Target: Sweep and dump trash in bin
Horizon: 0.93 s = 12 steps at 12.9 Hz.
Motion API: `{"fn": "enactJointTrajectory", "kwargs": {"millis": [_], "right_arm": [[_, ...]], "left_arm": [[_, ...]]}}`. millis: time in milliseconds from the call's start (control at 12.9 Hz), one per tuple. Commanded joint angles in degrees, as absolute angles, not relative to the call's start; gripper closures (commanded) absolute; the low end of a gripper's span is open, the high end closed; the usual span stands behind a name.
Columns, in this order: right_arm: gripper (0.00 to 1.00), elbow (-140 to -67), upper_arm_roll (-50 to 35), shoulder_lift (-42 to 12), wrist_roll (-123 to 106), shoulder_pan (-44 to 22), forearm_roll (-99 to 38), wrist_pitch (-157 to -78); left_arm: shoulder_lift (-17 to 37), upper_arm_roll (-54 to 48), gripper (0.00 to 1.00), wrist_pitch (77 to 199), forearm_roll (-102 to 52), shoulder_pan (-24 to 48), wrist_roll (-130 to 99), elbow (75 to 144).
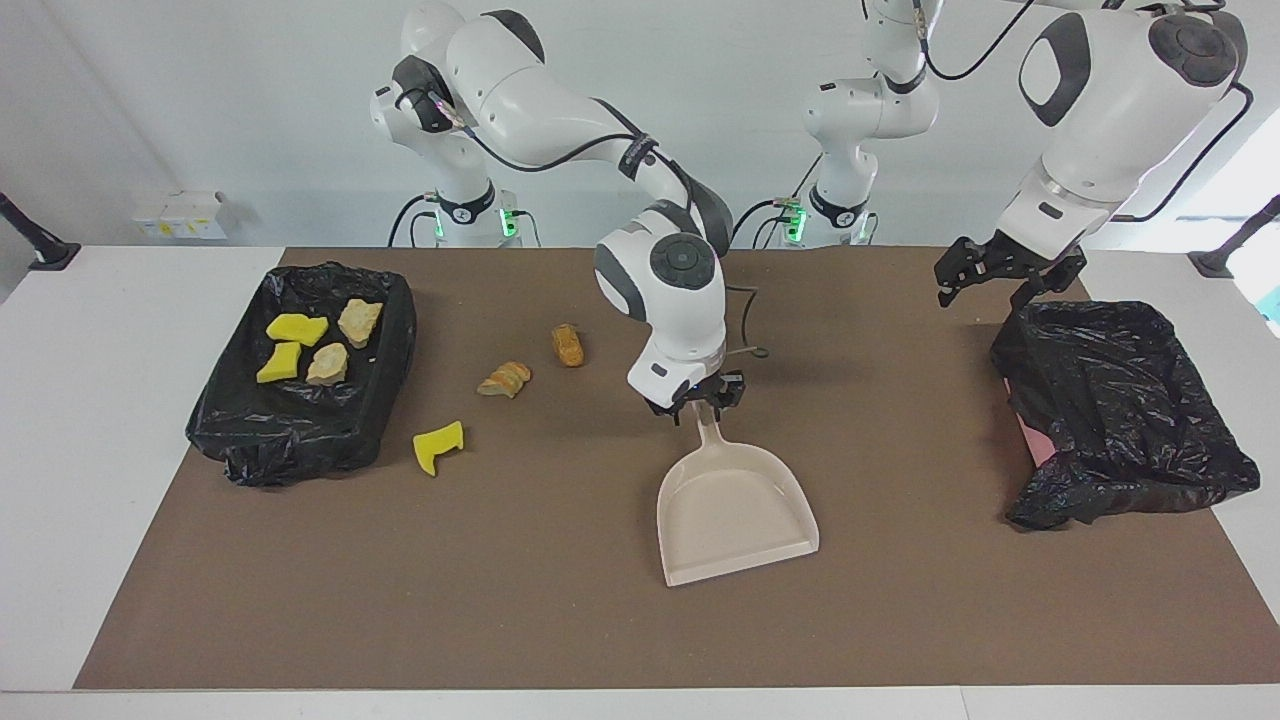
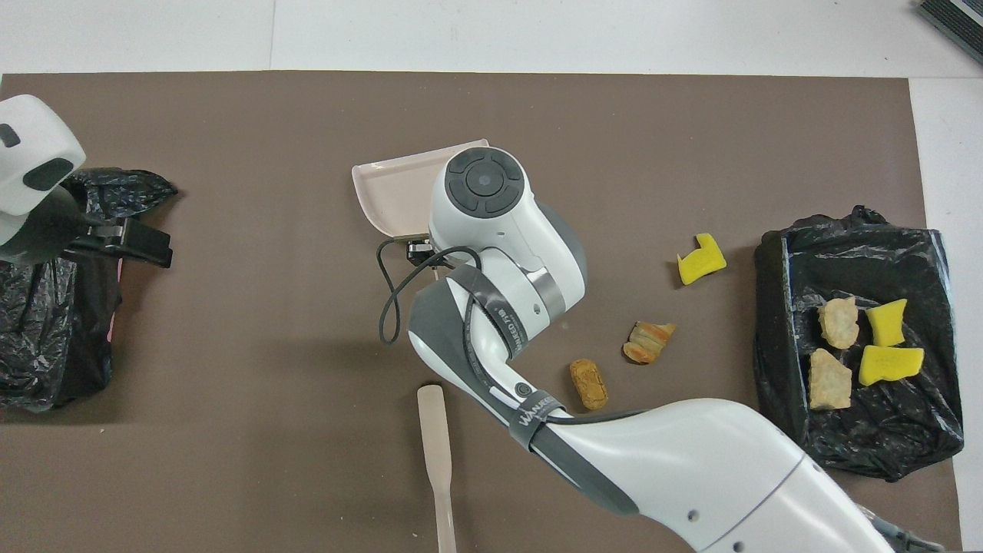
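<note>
A brown mat (image 1: 560,600) is spread over the white table (image 1: 90,420). The right hand (image 1: 697,400) is seen low over the middle of the mat, at the top of the handle of the beige dustpan (image 1: 735,515); whether the handle is gripped or the fingers are parted cannot be told from either view. The dustpan lies on the mat, its mouth turned away from the robots, and it is partly covered by the right arm in the overhead view (image 2: 392,192).

The left hand (image 1: 990,275) is held in the air over the inner edge of the black-bagged bin (image 1: 1130,410) at the left arm's end of the table, its fingers spread open and nothing between them.

The trash is shown in two groups. Four pieces, two yellow foam scraps (image 1: 296,328) and two tan lumps (image 1: 359,321), lie in the second black-lined bin (image 1: 300,430) at the right arm's end of the table. Three pieces lie on the mat between that bin and the dustpan: a yellow scrap (image 1: 438,447) just beside the bin, a tan-orange lump (image 1: 505,379), and an orange-brown lump (image 1: 568,345) nearest the robots.

A beige stick (image 2: 435,461) is seen on the mat near the robots' edge in the overhead view.
</note>
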<state>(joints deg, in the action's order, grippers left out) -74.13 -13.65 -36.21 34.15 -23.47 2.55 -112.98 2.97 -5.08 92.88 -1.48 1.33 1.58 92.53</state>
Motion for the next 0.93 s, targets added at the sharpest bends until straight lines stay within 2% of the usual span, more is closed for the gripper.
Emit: {"fn": "enactJointTrajectory", "kwargs": {"millis": [0,78,156,389,544,855], "right_arm": [[0.09,-77.5,-14.2,-27.1,33.2,-21.4,1.3,-107.1],[0.01,-78.4,-14.2,-23.9,33.6,-21.4,1.2,-102.8],[0.00,-80.7,-14.2,-20.3,34.2,-21.4,1.2,-99.3],[0.00,-92.1,-14.2,-8.2,37.0,-22.5,-3.8,-96.5],[0.00,-100.2,-14.3,-2.2,39.5,-25.6,-5.3,-97.9],[0.00,-117.2,-14.3,8.4,37.5,-29.0,-9.9,-106.9]], "left_arm": [[6.7,-4.6,0.00,96.0,-0.3,4.7,1.7,91.5],[7.8,-4.6,0.00,97.2,0.0,5.4,1.6,91.7],[8.6,-4.6,0.00,98.5,0.1,6.6,1.4,91.9],[10.7,-4.6,0.00,102.8,1.1,11.2,-1.1,93.3],[13.0,-4.6,0.00,104.8,1.1,13.4,-6.3,93.4],[17.2,-4.6,0.00,111.4,1.1,19.7,-17.6,94.1]]}}
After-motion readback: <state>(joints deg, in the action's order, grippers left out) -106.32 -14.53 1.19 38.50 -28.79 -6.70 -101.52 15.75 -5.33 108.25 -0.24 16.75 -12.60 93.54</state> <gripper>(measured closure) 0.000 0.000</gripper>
